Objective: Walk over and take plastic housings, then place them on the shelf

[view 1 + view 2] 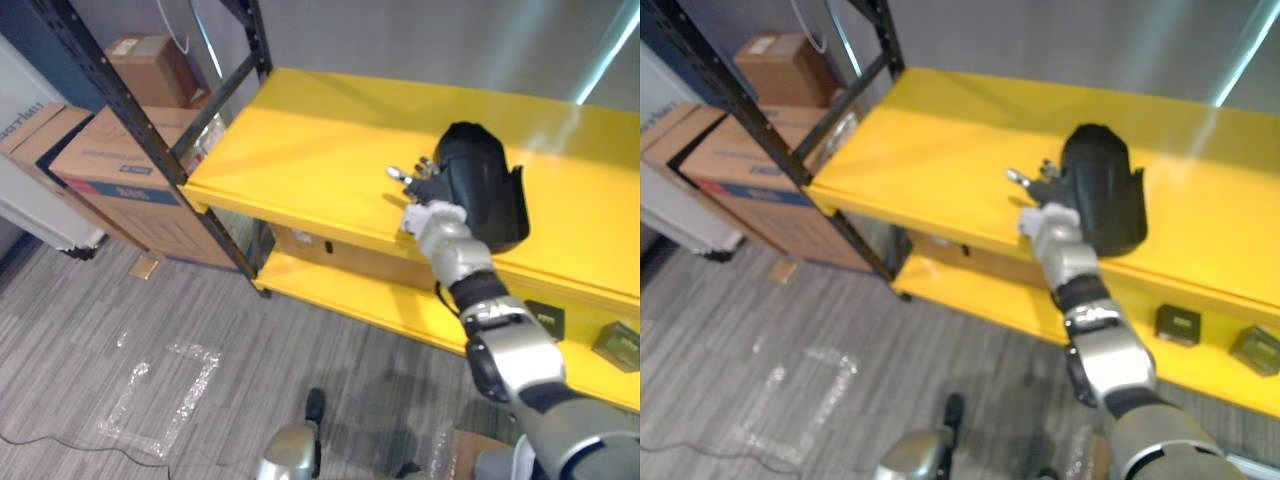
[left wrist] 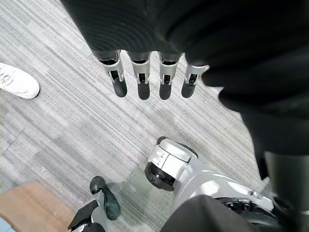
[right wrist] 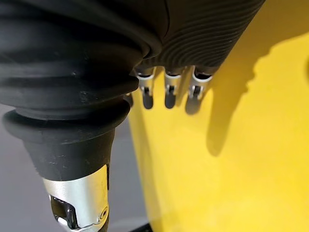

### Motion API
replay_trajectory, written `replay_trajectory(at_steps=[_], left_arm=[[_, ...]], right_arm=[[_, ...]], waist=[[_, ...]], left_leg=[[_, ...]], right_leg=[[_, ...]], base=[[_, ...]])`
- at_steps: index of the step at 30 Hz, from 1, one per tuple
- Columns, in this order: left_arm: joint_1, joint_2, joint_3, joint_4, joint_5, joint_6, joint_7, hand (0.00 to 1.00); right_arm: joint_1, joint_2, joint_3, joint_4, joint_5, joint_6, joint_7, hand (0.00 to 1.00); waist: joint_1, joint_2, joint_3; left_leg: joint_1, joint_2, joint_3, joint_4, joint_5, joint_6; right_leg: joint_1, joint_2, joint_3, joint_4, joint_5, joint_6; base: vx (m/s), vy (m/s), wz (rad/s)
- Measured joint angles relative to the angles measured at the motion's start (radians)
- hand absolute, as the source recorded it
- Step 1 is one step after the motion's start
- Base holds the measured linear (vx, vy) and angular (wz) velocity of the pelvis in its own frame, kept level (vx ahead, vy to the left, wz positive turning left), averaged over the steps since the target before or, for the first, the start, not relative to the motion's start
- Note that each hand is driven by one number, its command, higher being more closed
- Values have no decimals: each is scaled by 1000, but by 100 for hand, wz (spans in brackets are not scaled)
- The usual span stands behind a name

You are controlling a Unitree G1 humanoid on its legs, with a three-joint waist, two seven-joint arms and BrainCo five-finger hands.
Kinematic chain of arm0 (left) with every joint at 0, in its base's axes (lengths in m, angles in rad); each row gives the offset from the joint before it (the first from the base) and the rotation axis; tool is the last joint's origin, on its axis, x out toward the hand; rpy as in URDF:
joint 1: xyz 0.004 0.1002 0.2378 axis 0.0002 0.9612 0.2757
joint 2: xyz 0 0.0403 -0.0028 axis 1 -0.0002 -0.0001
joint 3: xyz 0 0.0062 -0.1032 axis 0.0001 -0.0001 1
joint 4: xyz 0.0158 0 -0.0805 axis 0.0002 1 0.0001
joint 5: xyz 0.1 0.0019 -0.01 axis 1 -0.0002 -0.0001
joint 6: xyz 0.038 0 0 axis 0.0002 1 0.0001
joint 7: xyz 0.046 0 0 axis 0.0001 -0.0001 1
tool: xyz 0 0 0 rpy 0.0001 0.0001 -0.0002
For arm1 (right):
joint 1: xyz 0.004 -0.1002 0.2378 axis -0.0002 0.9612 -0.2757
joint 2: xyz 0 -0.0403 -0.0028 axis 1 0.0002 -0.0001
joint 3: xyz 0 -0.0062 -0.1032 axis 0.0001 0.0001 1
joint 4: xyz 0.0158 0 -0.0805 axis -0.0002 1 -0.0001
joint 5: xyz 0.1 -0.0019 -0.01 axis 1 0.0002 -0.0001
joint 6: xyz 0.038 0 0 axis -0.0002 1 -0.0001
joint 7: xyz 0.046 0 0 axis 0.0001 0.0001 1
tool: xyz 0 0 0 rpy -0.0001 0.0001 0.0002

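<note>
A black plastic housing [image 1: 487,187] lies on the top board of the yellow shelf [image 1: 300,150], tilted, with its open end toward the front edge. My right hand [image 1: 424,186] reaches over the shelf just left of the housing, close against its side. In the right wrist view its fingers [image 3: 169,92] are straight above the bare yellow board, with nothing in them. My left hand [image 2: 140,79] hangs low over the grey floor, its fingers straight and empty.
Black rack uprights [image 1: 130,110] stand at the shelf's left end, with cardboard boxes [image 1: 115,170] behind them. Small dark parts [image 1: 545,318] sit on the lower yellow board. Clear plastic wrap [image 1: 160,395] lies on the floor. A person's white shoe [image 2: 17,82] is nearby.
</note>
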Motion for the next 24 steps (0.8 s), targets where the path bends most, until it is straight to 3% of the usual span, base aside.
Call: replay_trajectory(at_steps=[3, 8, 12, 16, 18, 24], left_arm=[[-5, -1, -22, 12, -1, -30, 3, 0], [-12, 9, -62, 17, -2, -56, 5, 0], [-12, 10, -101, 18, 0, -56, 4, 0], [-12, 9, -129, 17, 0, -78, 4, 0], [-12, 9, -132, 17, -2, -91, 4, 0], [-13, 11, -138, 3, -2, -93, 4, 0]], right_arm=[[-14, -28, -28, 24, -36, -2, 14, 0], [-98, -87, -48, 105, -37, -9, 1, 0], [-140, -148, -65, 121, -57, -48, -27, 0], [-192, -218, -67, 124, -58, -65, -50, 0], [-206, -243, -64, 125, -60, -75, -18, 0], [-240, -306, 23, 130, -74, -102, 202, 0]], waist=[[-1, 23, 16], [2, 36, 47], [4, 45, 71], [2, 71, 112], [3, 79, 125], [3, 80, 136]], left_leg=[[1, -8, -9, -3, 1, -2], [-8, -9, -13, 1, 9, 8], [-32, -8, -15, 1, 16, 9], [-43, -14, -15, 1, 22, 11], [-46, -16, -16, 1, 23, 10], [-80, -12, -29, 1, 33, -2]], right_leg=[[-2, -10, -3, 8, -12, 3], [-11, -12, -3, 16, -10, 6], [-45, -17, -2, 52, -17, 6], [-88, -43, 5, 136, -55, 8], [-106, -53, 8, 167, -75, 6], [-173, -64, 12, 267, -127, -8]], base=[[-77, 23, 7], [-8, -1, 1], [0, 0, 0], [0, 0, 0], [-24, -38, 1], [-2, -88, 4]])
